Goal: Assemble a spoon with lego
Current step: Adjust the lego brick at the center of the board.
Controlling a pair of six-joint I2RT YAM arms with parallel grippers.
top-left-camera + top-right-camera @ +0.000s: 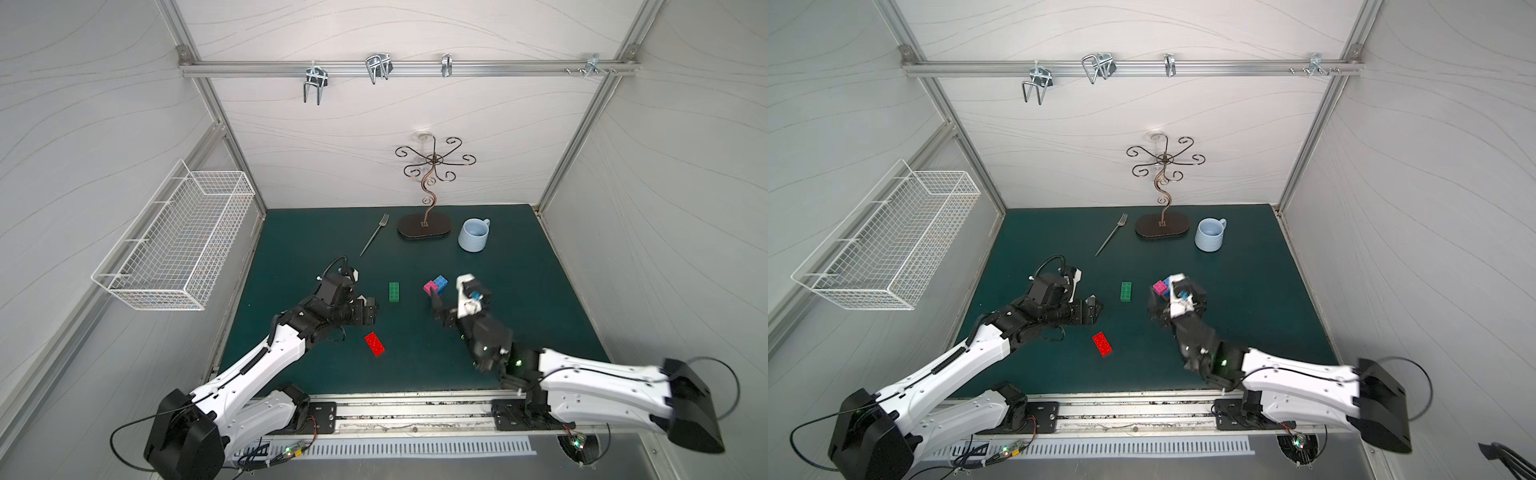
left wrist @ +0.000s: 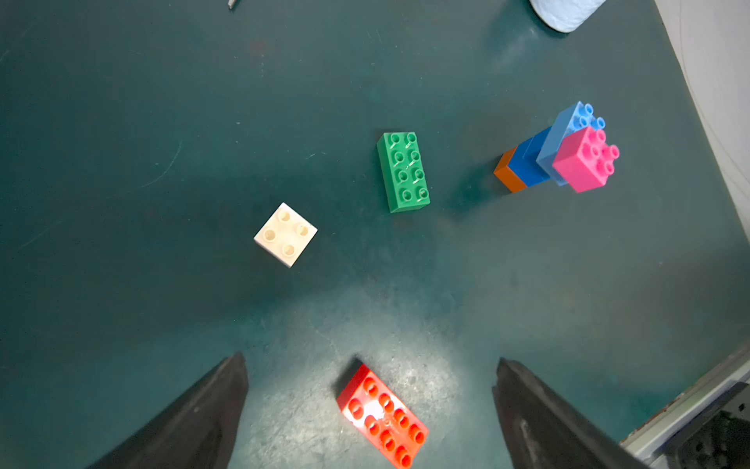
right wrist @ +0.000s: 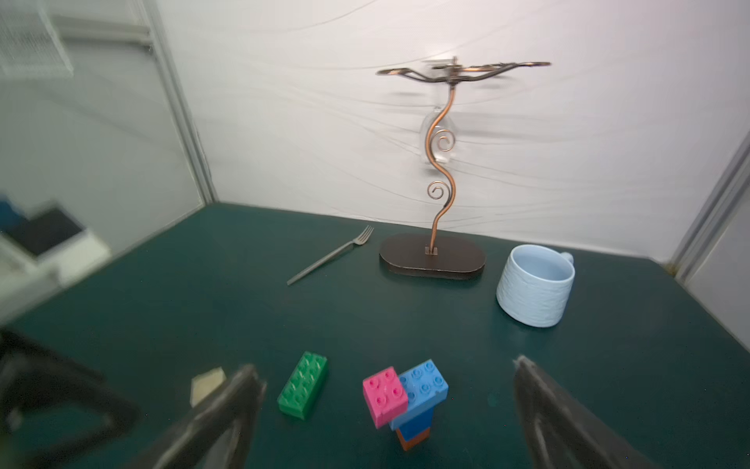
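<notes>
Part-built spoon (image 3: 406,400) stands free on the desk (image 1: 540,270) between the open right hand's (image 3: 387,365) jaws; head bricks remain, so the open left hand (image 2: 370,359) likely takes the near red brick (image 2: 381,414).

Half-built spoon (image 3: 416,414) stands upright (pink brick (image 3: 384,396) overhanging) near green (image 3: 303,385), cream (image 2: 285,234), red bricks (image 2: 383,416).

Fork (image 1: 374,235) lies left of stand (image 1: 424,229), mug (image 1: 473,235) right, spoon (image 1: 436,285) before.
</notes>
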